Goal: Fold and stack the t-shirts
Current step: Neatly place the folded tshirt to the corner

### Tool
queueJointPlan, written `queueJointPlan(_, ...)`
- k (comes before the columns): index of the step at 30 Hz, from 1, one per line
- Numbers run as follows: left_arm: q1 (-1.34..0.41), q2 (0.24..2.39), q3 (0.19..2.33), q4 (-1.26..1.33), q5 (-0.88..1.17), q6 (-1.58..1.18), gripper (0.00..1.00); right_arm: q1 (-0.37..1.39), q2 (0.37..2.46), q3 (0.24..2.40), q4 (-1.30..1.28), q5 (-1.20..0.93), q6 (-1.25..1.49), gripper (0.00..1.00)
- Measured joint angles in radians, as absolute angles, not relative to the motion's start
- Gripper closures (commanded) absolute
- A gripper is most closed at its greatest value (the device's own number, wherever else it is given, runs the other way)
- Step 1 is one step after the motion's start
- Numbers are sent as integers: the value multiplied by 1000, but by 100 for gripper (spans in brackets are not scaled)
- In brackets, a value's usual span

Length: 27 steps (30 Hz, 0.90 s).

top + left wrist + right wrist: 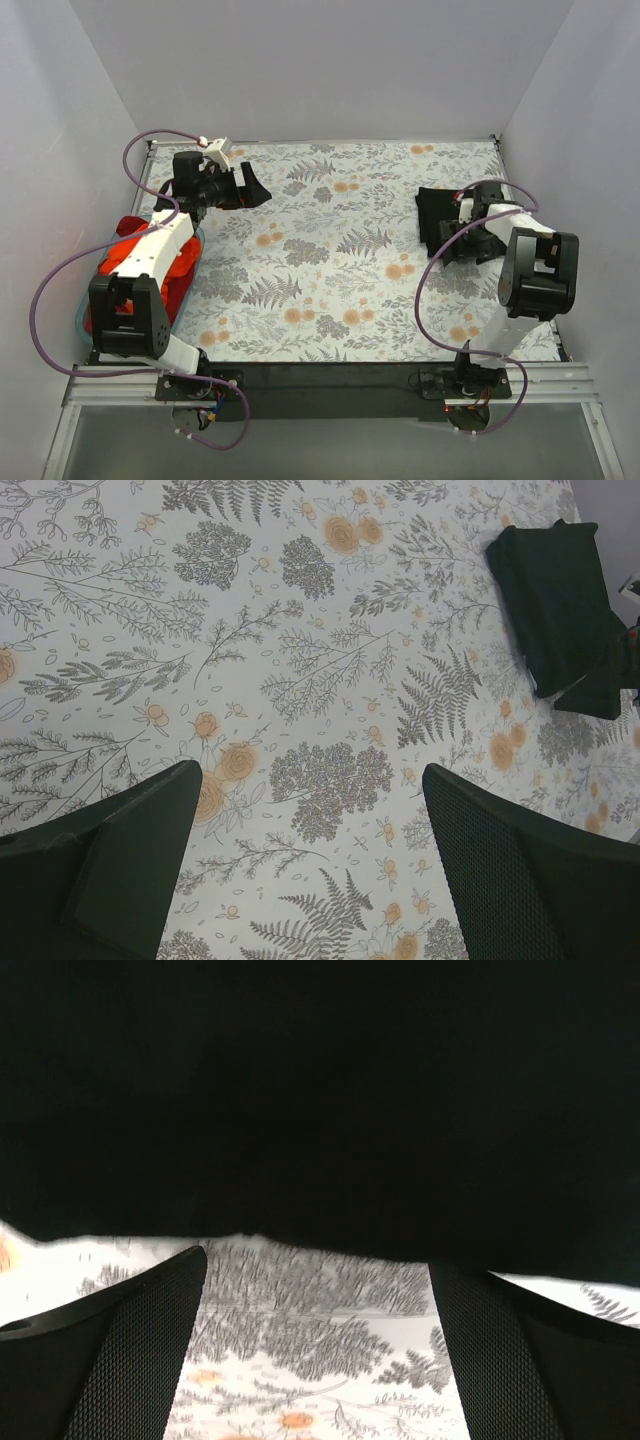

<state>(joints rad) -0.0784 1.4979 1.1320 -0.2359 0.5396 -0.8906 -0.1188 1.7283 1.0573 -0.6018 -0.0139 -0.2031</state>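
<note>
A folded black t-shirt (433, 207) lies on the floral tablecloth at the right. It also shows in the left wrist view (555, 600) and fills the upper half of the right wrist view (320, 1090). My right gripper (447, 240) is open at the shirt's near edge, and only tablecloth shows between its fingers (318, 1265). Orange-red t-shirts (133, 250) lie bunched in the teal basket (192, 268) at the left, partly hidden by my left arm. My left gripper (255, 190) is open and empty above the tablecloth at the back left (310, 790).
The floral tablecloth (330, 270) covers the table, with white walls on three sides. The teal basket sits at the table's left edge under the left arm. Purple cables loop from both arms.
</note>
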Motion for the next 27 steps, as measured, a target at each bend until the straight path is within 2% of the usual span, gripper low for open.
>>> queueJointPlan(17, -73, 1518, 1132, -263, 542, -902, 7, -118, 2046, 1456, -460, 2, -118, 2)
queueJointPlan(27, -69, 1520, 1155, -289, 541, -887, 7, -162, 2161, 1619, -442, -67, -245, 2)
